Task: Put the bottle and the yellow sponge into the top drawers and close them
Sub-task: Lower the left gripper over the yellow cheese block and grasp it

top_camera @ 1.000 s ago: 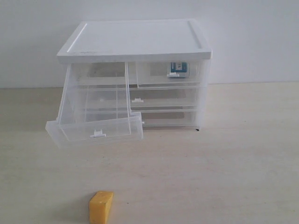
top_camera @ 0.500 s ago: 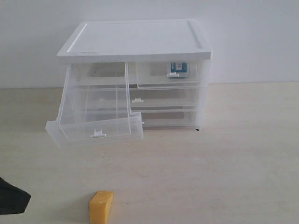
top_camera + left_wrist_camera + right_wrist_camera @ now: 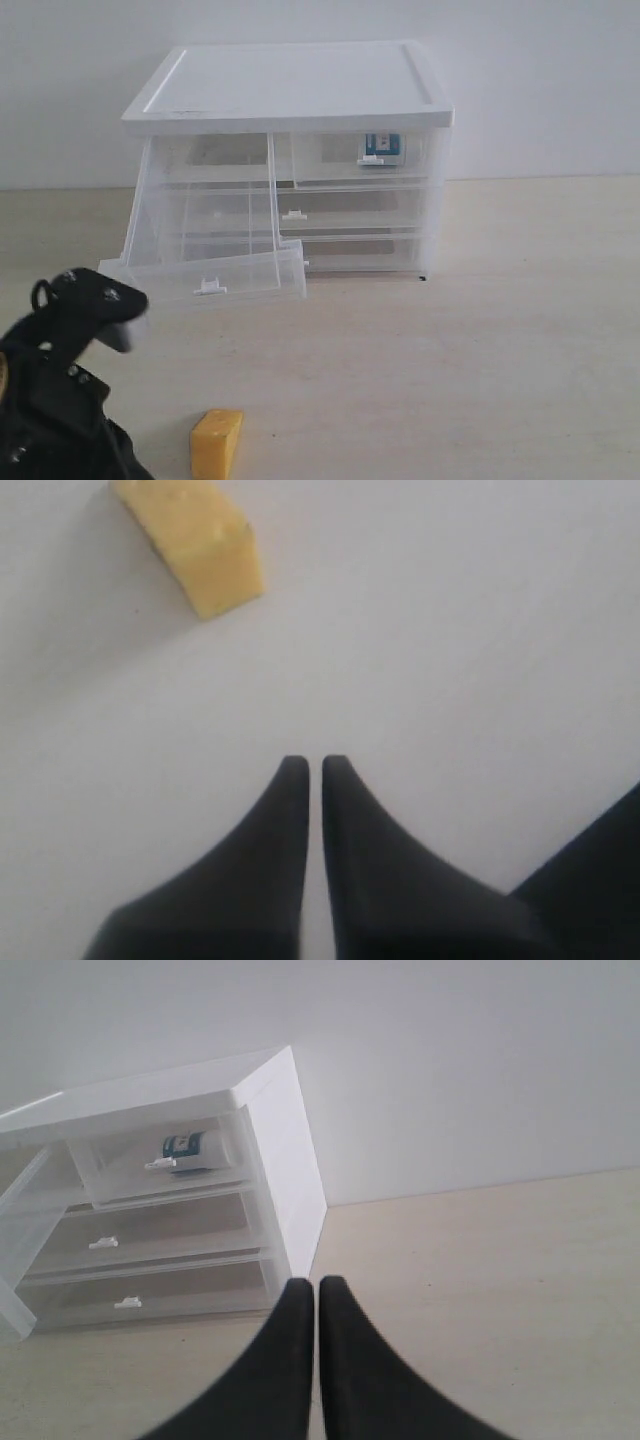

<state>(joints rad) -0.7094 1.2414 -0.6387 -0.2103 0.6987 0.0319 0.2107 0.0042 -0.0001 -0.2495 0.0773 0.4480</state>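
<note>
Nearest to us, in the lower left corner of the exterior view, the black left arm (image 3: pixel 60 400) rises from the frame's bottom edge. Its wrist camera shows the left gripper (image 3: pixel 312 765) with its two black tapered fingers (image 3: pixel 270 860) drawn together, only a hairline slit between them. It grips nothing and hangs over bare table.

Just right of that arm, at the bottom edge left of centre, the small yellow-orange wedge-shaped foam sponge (image 3: pixel 217 442) lies on the pale wood-grain table (image 3: pixel 480 350). It is apart from the arm and well apart from the cabinet.

We see the right gripper (image 3: pixel 317 1285) only through its own camera. Its black fingers are pressed tip to tip, empty, above the table and facing the cabinet's corner.

Further back, left of centre, the translucent clear plastic left top drawer (image 3: pixel 210 235) is pulled far out of the white-topped plastic cabinet (image 3: pixel 290 85) and droops forward. Its front panel, with a small white tab handle (image 3: pixel 208 287), hangs low. We cannot tell whether the panel touches the table.

Beside it, in the upper middle, the right top drawer (image 3: pixel 350 170) sits pushed in. The small white cylindrical bottle with a teal-blue label (image 3: pixel 381 146) shows through its front. Below these, two full-width clear drawers (image 3: pixel 350 212) are shut. Behind everything stands a plain white wall (image 3: pixel 550 90).
</note>
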